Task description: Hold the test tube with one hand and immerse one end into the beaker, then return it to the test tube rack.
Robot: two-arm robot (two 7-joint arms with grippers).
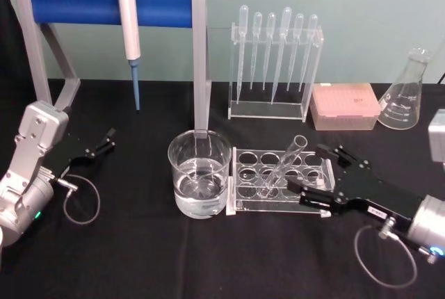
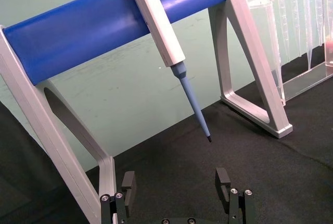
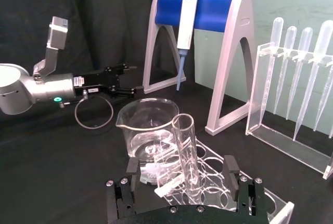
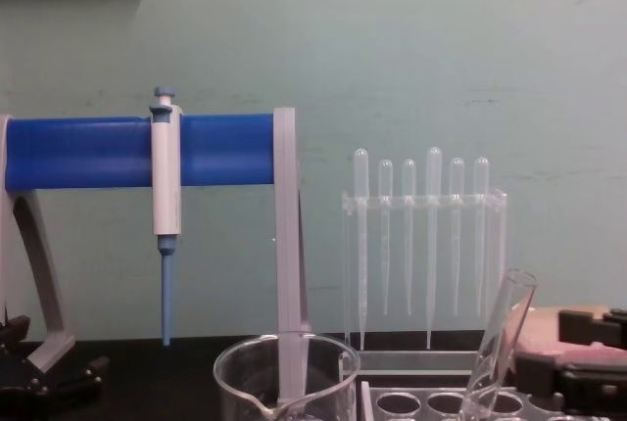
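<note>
Leaning in the test tube rack (image 1: pixel 272 206), the test tube (image 1: pixel 284 165) is tilted, open rim toward 1 o'clock and rounded end down among the holes. The chest view shows the same slant (image 4: pixel 500 341).

Beaker (image 1: pixel 200 174) stands just beside the rack at its 9 o'clock, with clear liquid in its lower part.

Right gripper (image 1: pixel 306 168) sits low at the rack's 3 o'clock end. Fingers (image 3: pixel 231 171) are spread wide and hold nothing. The tube (image 3: pixel 186 151) rises ahead of them, apart from both.

Left gripper (image 1: pixel 108 141) is at the table's 9 o'clock, well apart from the glassware. It is also wide (image 2: pixel 175 179) and empty, pointing toward the pipettor (image 2: pixel 156 21) on its stand.
</note>
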